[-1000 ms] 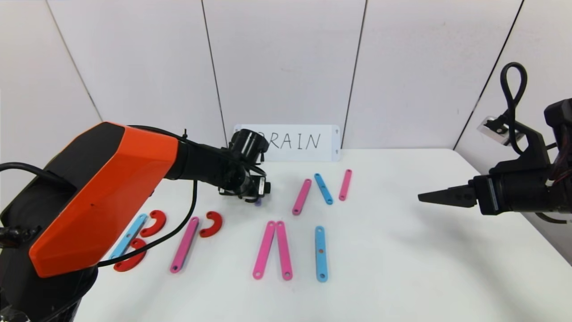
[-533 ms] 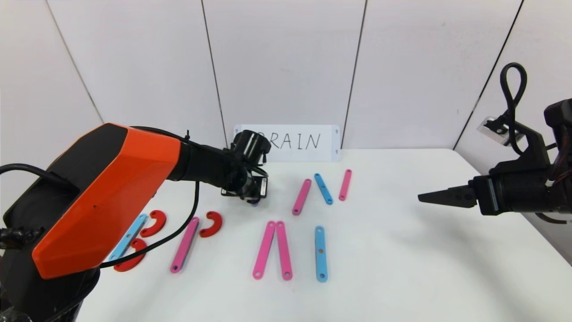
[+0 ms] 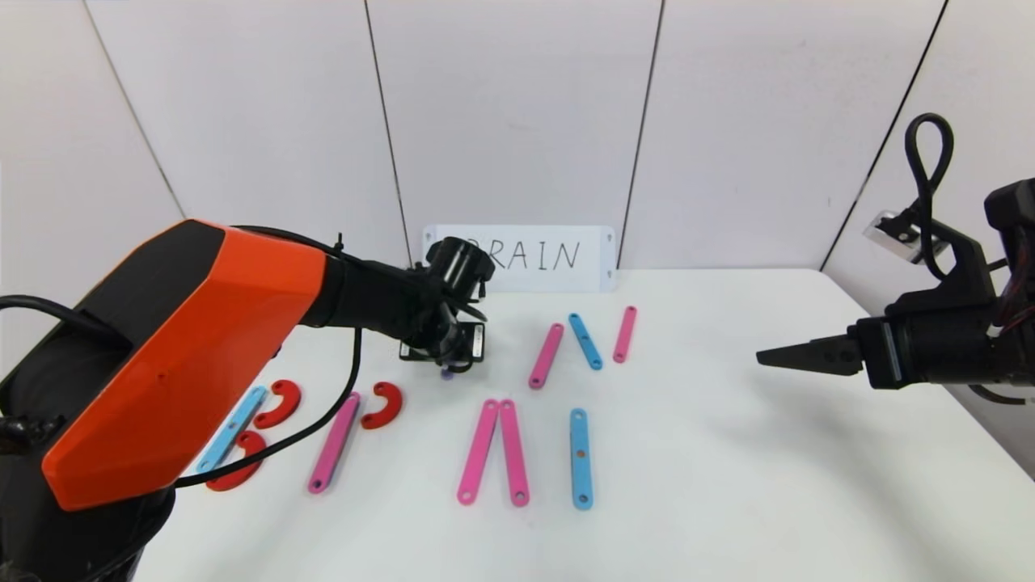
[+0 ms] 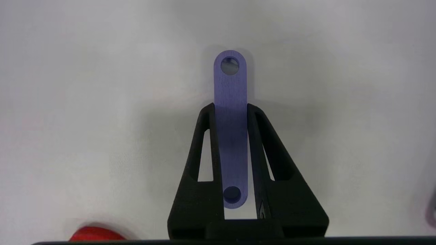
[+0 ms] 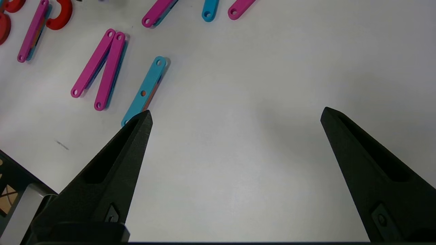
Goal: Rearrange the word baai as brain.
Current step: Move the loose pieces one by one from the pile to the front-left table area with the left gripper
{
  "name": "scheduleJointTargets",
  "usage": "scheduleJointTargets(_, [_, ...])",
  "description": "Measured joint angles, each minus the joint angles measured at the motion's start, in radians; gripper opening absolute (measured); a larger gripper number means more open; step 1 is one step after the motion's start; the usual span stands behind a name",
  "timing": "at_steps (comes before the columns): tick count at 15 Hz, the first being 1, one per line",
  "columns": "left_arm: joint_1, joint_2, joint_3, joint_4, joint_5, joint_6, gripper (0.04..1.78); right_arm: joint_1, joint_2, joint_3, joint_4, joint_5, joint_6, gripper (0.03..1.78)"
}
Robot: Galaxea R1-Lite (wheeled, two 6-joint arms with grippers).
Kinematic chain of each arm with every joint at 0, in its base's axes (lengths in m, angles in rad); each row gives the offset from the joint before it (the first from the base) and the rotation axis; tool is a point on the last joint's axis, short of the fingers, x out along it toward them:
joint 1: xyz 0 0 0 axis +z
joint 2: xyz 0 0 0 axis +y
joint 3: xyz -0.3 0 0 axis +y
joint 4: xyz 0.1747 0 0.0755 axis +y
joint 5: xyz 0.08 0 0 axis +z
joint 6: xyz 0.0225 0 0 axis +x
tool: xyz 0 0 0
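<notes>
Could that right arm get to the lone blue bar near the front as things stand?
Probably yes. The right end effector hovers open above bare table, and nothing lies between it and the blue bar. The left end effector is busy farther back, gripping the purple bar.

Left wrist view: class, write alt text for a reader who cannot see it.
The left tool is shut on a short purple bar, its two black fingers pressed against the bar's long edges over a white table. One holed end of the bar sticks out past the fingertips, and a red piece shows at the picture's edge.
</notes>
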Motion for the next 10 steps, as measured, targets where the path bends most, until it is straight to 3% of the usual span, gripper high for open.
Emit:
scheduleJointTargets(5, [-0.020,-0.098,0.026,0.125,0.050,-0.138,0.28,0.001,0.000,0.000,0.000,0.001,0.000,1.73])
scheduleJointTargets(10, [-0.028,-0.221,0.121,0.153,0.064,-0.277,0.28,0.003,0.001,0.001,0.000,0.001,0.000,1.73])
